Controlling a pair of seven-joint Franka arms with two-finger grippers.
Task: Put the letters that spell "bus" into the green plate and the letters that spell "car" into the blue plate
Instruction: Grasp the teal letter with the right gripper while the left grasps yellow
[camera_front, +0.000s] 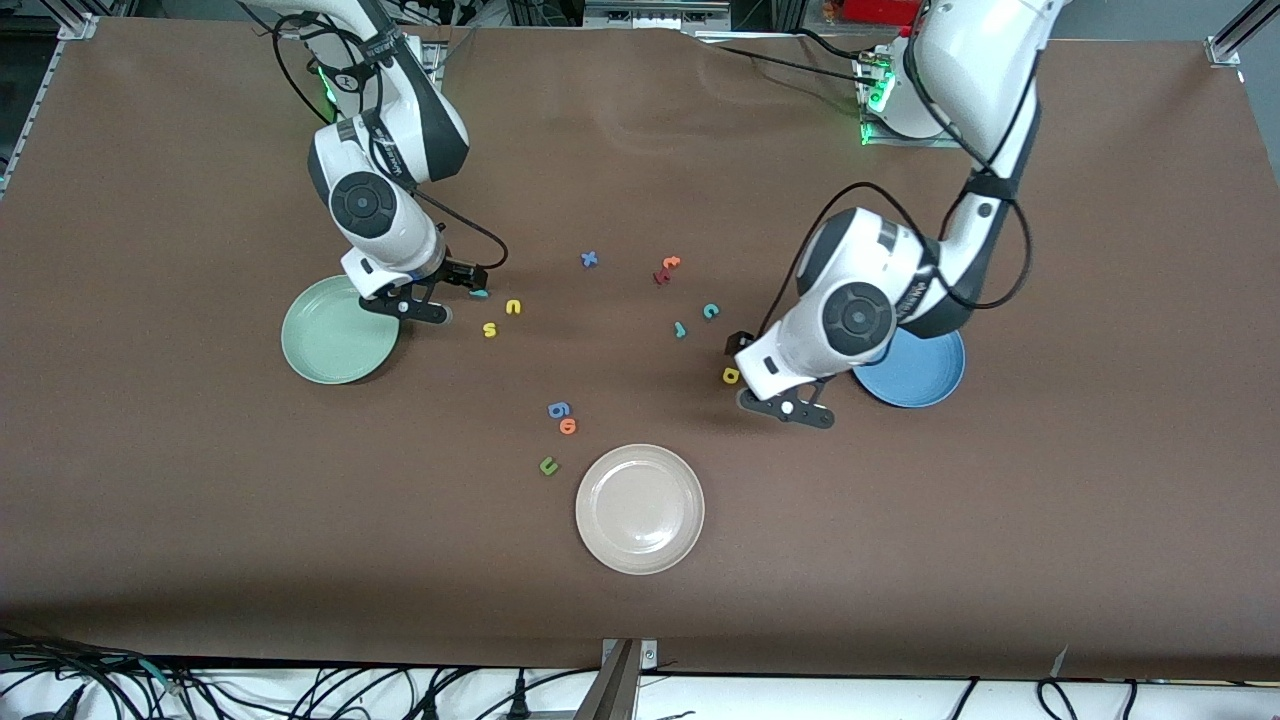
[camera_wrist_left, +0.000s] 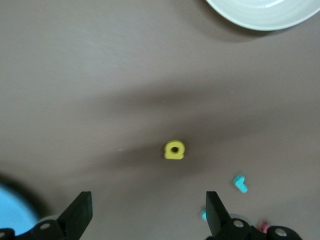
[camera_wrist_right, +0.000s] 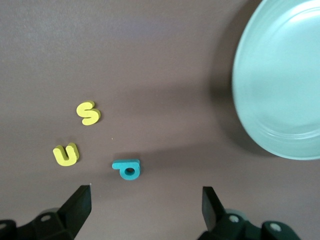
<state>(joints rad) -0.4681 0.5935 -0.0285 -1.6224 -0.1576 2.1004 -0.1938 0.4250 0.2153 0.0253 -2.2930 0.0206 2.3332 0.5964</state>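
Note:
My right gripper (camera_front: 462, 278) (camera_wrist_right: 146, 197) hangs open beside the green plate (camera_front: 338, 332) (camera_wrist_right: 280, 85), just short of the teal b (camera_front: 479, 293) (camera_wrist_right: 127, 168). The yellow u (camera_front: 513, 307) (camera_wrist_right: 66, 154) and yellow s (camera_front: 489, 329) (camera_wrist_right: 88, 113) lie close by it. My left gripper (camera_front: 742, 352) (camera_wrist_left: 147, 205) is open and empty over the table next to the yellow a (camera_front: 731, 375) (camera_wrist_left: 174, 150). The teal r (camera_front: 680, 329) (camera_wrist_left: 240, 183) and teal c (camera_front: 710, 311) lie farther from the front camera. The left arm partly covers the blue plate (camera_front: 920, 372).
A beige plate (camera_front: 640, 508) (camera_wrist_left: 260, 12) sits nearest the front camera. A blue g (camera_front: 558, 409), orange o (camera_front: 568, 426) and dark green u (camera_front: 548, 465) lie beside it. An orange t (camera_front: 670, 263), a dark red letter (camera_front: 661, 275) and a blue x (camera_front: 589, 259) lie mid-table.

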